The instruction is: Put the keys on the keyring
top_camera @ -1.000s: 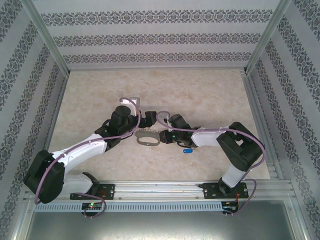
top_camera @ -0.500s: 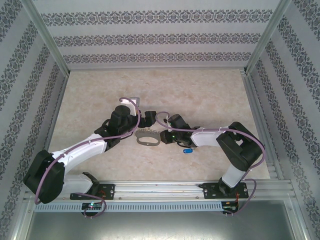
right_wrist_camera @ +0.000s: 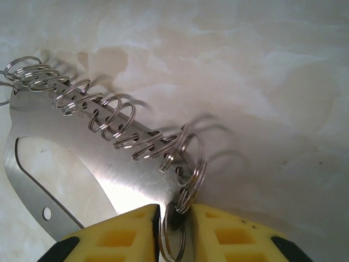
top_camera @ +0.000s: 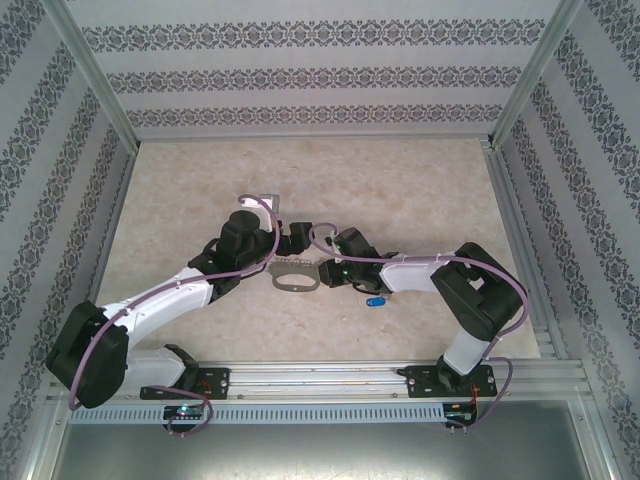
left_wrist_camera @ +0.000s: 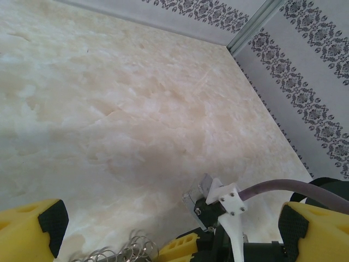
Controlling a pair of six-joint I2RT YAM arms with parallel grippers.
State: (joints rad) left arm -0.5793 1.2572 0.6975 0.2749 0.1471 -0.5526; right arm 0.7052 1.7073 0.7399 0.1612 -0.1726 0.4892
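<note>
The keyring (top_camera: 296,276) is a flat grey metal D-shaped plate lying on the table, with several wire split rings along one edge (right_wrist_camera: 109,117). My right gripper (right_wrist_camera: 174,232) is part open around a split ring at the plate's end, its yellow fingers (right_wrist_camera: 114,237) standing on both sides of it; from above it (top_camera: 322,268) sits at the keyring's right end. My left gripper (top_camera: 287,241) hovers just behind the keyring, and its yellow fingers (left_wrist_camera: 32,229) stand wide apart with nothing between them. The blue-headed key (top_camera: 376,301) lies on the table to the right of the keyring, apart from both grippers.
Patterned walls and aluminium posts (top_camera: 95,80) enclose the pale marble tabletop (top_camera: 400,190). The two wrists are close together over the keyring, and the right wrist's camera bracket (left_wrist_camera: 226,199) sits beyond my left fingertips. An aluminium rail (top_camera: 320,378) runs along the near edge.
The right wrist has not moved. The keyring, the key and the left arm have stayed where they were.
</note>
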